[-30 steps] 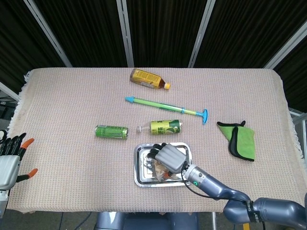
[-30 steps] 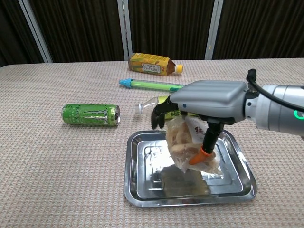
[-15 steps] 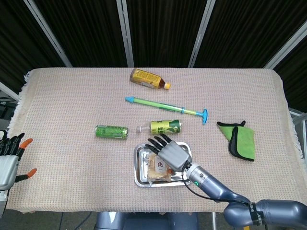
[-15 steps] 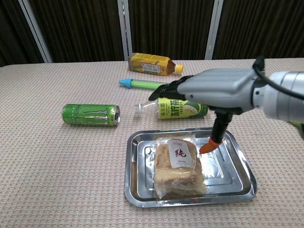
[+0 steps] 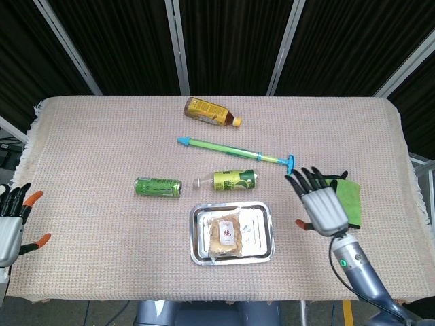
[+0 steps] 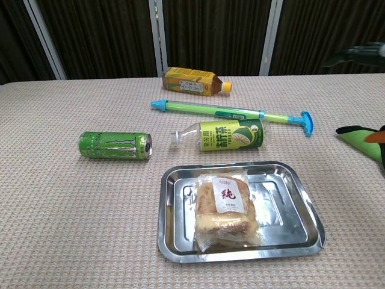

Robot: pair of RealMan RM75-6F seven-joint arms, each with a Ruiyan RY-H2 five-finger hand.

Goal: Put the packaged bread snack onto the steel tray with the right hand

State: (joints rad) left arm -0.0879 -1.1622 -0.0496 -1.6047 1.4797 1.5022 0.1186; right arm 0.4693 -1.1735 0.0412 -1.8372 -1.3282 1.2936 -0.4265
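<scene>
The packaged bread snack (image 5: 224, 235) (image 6: 226, 206) lies flat in the steel tray (image 5: 258, 252) (image 6: 299, 205), left of the tray's middle, with its white label up. My right hand (image 5: 319, 204) is well to the right of the tray, above the table, fingers spread and holding nothing. In the chest view only its fingertips (image 6: 355, 53) and an orange tip show at the right edge. My left hand (image 5: 12, 222) hangs off the table's left edge, open and empty.
Behind the tray lie a green-labelled bottle (image 5: 232, 180), a green can (image 5: 158, 187), a long green-and-blue pump tube (image 5: 234, 151) and a yellow bottle (image 5: 210, 112). A folded green cloth (image 5: 346, 197) sits just beyond my right hand.
My right hand let go of the bread snack, which dropped flat into the tray. The hand then opened and swung away to the right, near the green cloth.
</scene>
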